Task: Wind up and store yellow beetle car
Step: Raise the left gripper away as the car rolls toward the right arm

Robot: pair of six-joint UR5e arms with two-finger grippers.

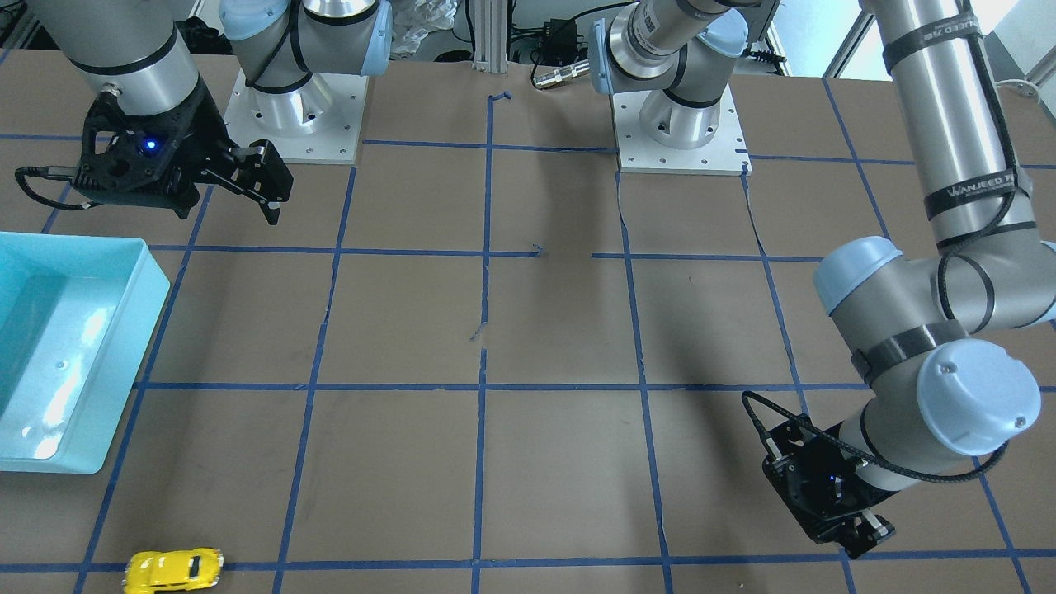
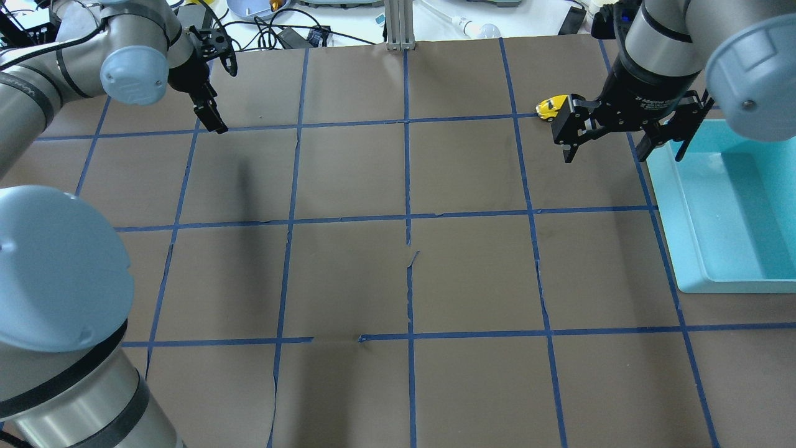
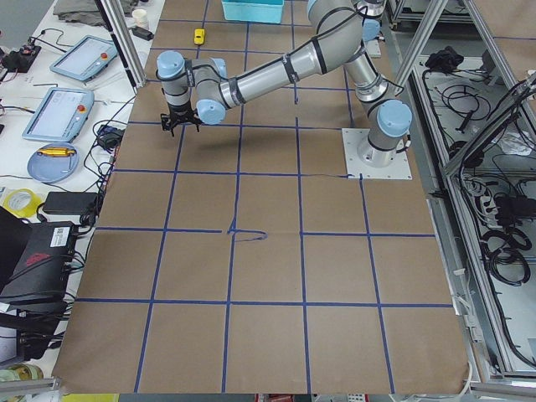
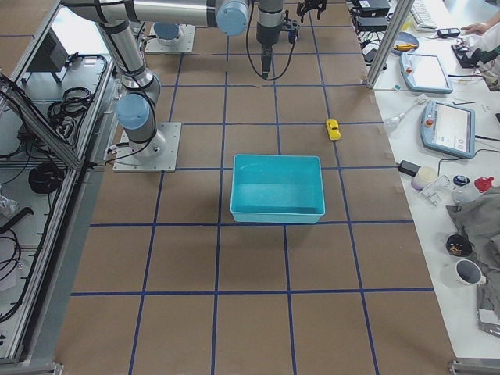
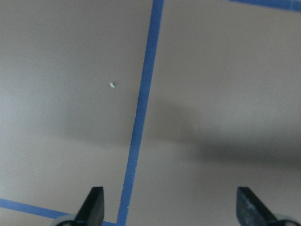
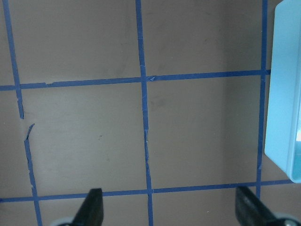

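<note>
The car [image 1: 173,569] is sitting on its wheels at the operators' edge of the table [image 1: 561,330], lying across a tape [image 1: 371,565] line. It is near the outer corner of the bin [image 1: 124,363] but apart from it, and nothing is touching it. The right gripper [image 6: 169,207] is hovering high over the table on the bin's side, fingers spread wide with nothing between them. It is probably being held up and open so it can come down over the car, a natural job for this arm since car and bin are both lying on its half. Its wrist camera is taking in tape squares and the bin's edge but not the car, so the reach is not yet lined up. The left gripper [image 5: 171,207] is hanging closer to the paper at the far end, likewise spread and holding nothing, on the move, perhaps to help with the winding. The car is looking hard and glossy, a rounded beetle shell with dark windows, small beside the fingers, so a pinch across its curved flanks is likely calling for care against slipping. The bin is showing as smooth, shiny pale-teal plastic, rectangular with sloped walls. Matte brown paper, torn in places and gridded with blue tape, is covering the table.
</note>
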